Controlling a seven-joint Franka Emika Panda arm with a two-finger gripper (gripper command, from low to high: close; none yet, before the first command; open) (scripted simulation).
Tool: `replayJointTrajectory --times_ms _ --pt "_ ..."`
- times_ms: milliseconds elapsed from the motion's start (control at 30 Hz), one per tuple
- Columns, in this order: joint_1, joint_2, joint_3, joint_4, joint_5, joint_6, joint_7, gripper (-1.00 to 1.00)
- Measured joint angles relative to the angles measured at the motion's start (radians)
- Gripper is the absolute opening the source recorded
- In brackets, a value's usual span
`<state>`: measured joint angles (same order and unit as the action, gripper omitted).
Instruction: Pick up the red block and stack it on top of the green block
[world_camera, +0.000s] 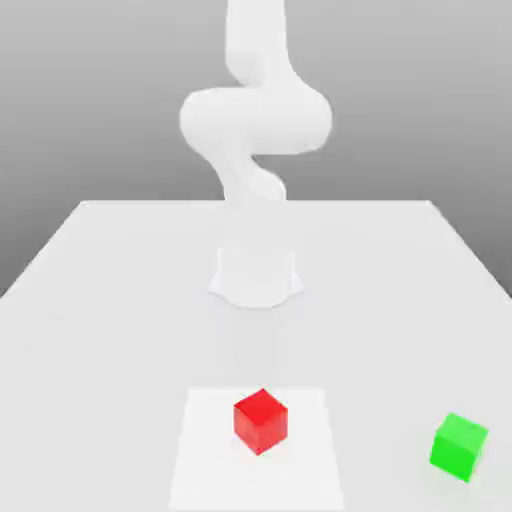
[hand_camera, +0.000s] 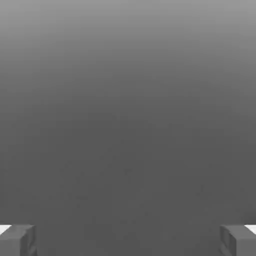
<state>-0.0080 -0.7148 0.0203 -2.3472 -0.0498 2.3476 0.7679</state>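
On the table (world_camera: 120, 300) the red block (world_camera: 260, 420) is seen near the front, well apart from the green block (world_camera: 459, 446); with the gripper (hand_camera: 128, 240) spread wide and empty, a misaligned descent could nudge it aside.

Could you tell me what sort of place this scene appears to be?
Likely a simulated tabletop test bench: a plain white table, a pale robot arm, and just a red block and green block against a blank grey backdrop.
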Motion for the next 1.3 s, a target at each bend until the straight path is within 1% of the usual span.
replayJointTrajectory --times_ms 133,233,400,467,533,667,767,933,967,1167,1300 --pt "-0.012 0.163 0.018 -0.084 -0.082 0.086 -0.066 0.00" --pt "-0.017 0.280 0.016 -0.144 -0.126 0.147 -0.124 0.00" --pt "-0.009 0.466 -0.011 -0.243 -0.154 0.251 -0.251 0.00" --pt "-0.001 0.537 -0.025 -0.284 -0.141 0.295 -0.319 0.00" --pt "0.010 0.606 -0.035 -0.325 -0.107 0.340 -0.402 0.00" --pt "0.027 0.730 -0.023 -0.396 0.025 0.429 -0.601 0.00" --pt "0.022 0.808 -0.018 -0.395 0.054 0.494 -0.634 0.00" --pt "0.021 0.943 -0.017 -0.378 0.055 0.609 -0.637 0.00" --pt "0.022 0.966 -0.019 -0.376 0.053 0.628 -0.637 -1.00" --pt "0.022 0.977 -0.019 -0.375 0.049 0.636 -0.634 -1.00" --pt "0.017 0.903 -0.013 -0.383 0.055 0.574 -0.636 -1.00"
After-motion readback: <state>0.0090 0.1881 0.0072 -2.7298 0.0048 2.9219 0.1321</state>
